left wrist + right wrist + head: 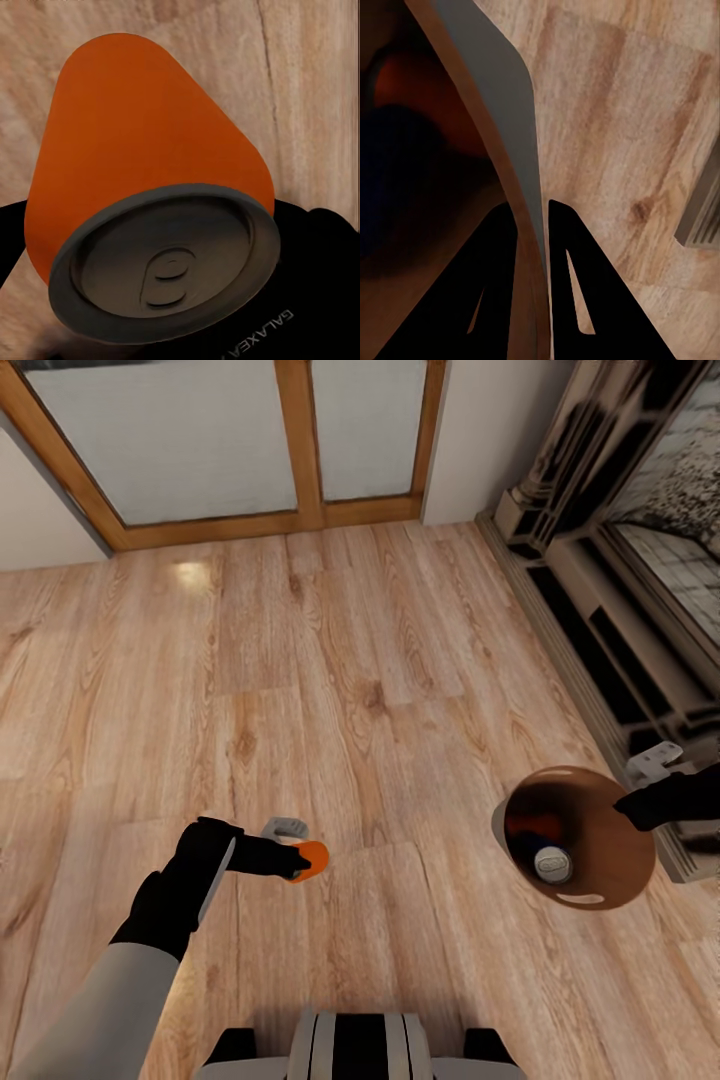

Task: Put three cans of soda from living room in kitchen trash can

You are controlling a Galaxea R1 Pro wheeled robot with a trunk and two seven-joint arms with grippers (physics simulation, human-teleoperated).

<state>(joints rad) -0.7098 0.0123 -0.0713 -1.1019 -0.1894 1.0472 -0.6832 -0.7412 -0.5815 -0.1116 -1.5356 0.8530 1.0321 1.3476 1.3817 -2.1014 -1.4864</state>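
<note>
An orange can of soda (pixel 312 860) is held above the wood floor, with my left gripper (pixel 298 857) shut on it. In the left wrist view this can of soda (pixel 150 150) is close up, its dark grey top toward the camera. To the right is the tash can (pixel 622 852), pale grey outside and orange-brown inside. Inside it are a blue can with a silver top (pixel 552 863) and an orange can (pixel 541 826). My right gripper (pixel 640 807) is shut on its rim. In the right wrist view that gripper (pixel 532 208) straddles the bin wall (pixel 502 97), one finger on each side.
A brick-and-stone fireplace with a dark hearth (pixel 620 610) runs along the right. Wood-framed glass doors (pixel 300 440) close the back wall. Open wood floor (pixel 350 690) lies between them. My own base (pixel 360 1050) shows at the bottom edge.
</note>
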